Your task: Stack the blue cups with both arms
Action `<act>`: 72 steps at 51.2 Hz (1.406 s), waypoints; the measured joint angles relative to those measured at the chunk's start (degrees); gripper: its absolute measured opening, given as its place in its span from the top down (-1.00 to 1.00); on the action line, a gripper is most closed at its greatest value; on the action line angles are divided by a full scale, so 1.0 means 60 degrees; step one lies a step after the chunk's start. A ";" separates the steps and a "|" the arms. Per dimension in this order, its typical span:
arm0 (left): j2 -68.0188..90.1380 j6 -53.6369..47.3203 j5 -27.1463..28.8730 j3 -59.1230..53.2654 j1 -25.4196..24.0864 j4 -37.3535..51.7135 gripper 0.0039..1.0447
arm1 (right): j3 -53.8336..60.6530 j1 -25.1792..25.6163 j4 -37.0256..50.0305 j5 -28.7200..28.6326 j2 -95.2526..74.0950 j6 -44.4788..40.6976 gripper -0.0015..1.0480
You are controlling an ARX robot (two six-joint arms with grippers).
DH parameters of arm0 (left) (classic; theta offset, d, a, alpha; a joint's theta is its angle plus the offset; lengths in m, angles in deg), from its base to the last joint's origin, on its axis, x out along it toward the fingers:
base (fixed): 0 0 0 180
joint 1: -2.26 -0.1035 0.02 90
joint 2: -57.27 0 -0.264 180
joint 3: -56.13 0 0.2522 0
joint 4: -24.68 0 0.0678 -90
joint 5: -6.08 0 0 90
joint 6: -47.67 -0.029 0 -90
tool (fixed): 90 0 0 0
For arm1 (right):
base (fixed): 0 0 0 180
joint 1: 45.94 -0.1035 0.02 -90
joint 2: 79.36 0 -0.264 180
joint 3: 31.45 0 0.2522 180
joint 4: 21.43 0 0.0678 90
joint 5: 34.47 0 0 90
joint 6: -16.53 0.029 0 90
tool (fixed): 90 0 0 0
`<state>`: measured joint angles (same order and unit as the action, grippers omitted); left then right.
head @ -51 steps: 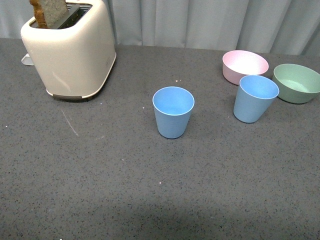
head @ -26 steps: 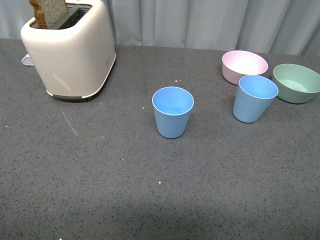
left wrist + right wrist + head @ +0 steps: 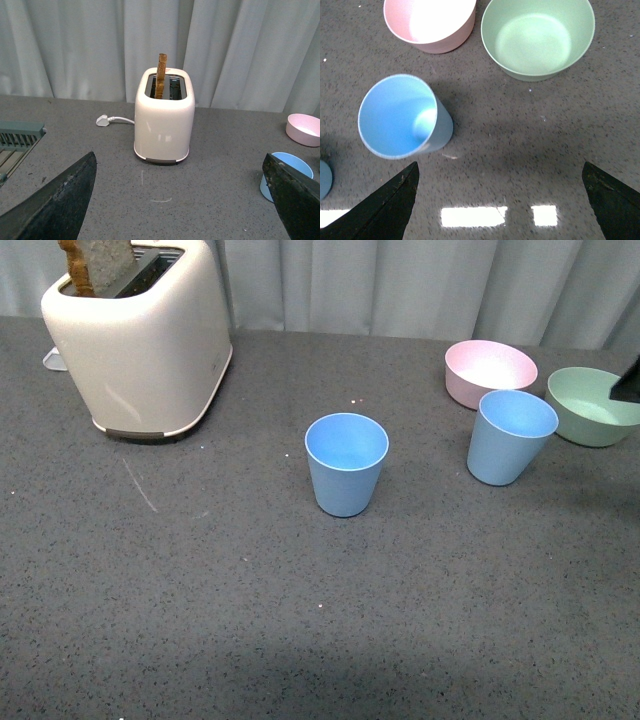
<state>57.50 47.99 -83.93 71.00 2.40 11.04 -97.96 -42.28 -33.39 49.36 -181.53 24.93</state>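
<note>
Cups stand apart on the grey table (image 3: 250, 620): one blue cup (image 3: 346, 465) is upright near the middle, well clear of the toaster (image 3: 140, 340) and its slice of bread (image 3: 95, 262). The second blue cup (image 3: 511, 437) stands further right, near the pink bowl (image 3: 490, 373) and the green bowl (image 3: 592, 405), touching neither. The right gripper (image 3: 500, 170) is moving in from the right of that second cup, its jaws spread wide and empty. The left gripper (image 3: 179, 165) faces the toaster, also spread wide and holding nothing
</note>
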 joint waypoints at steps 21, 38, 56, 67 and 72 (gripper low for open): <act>0.0000 0.0000 0.0000 0.0000 0.0000 0.0000 -0.88 | -0.3344 -0.0874 -0.2036 0.0004 -0.3308 0.1337 -0.81; 0.0000 -0.0004 0.0000 0.0000 0.0000 0.0000 -0.88 | -0.4258 -0.1056 -0.2739 0.0273 -0.3978 0.1457 -0.07; 0.0000 -0.0004 0.0000 0.0000 0.0000 0.0000 -0.88 | -0.4357 -0.0980 -0.3169 0.0127 -0.3963 0.1599 0.98; 0.0000 -0.0004 0.0004 0.0000 0.0000 0.0000 -0.88 | -0.3967 -0.1049 -0.3064 -0.1260 -0.3027 0.1905 0.98; 0.0000 -0.0004 0.0000 0.0000 0.0000 0.0000 -0.88 | -0.3967 -0.1333 -0.3144 -0.1698 -0.2375 0.1905 0.98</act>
<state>57.50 47.97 -83.93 71.00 2.40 11.04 -121.77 -50.28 -52.25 39.17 -195.78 36.37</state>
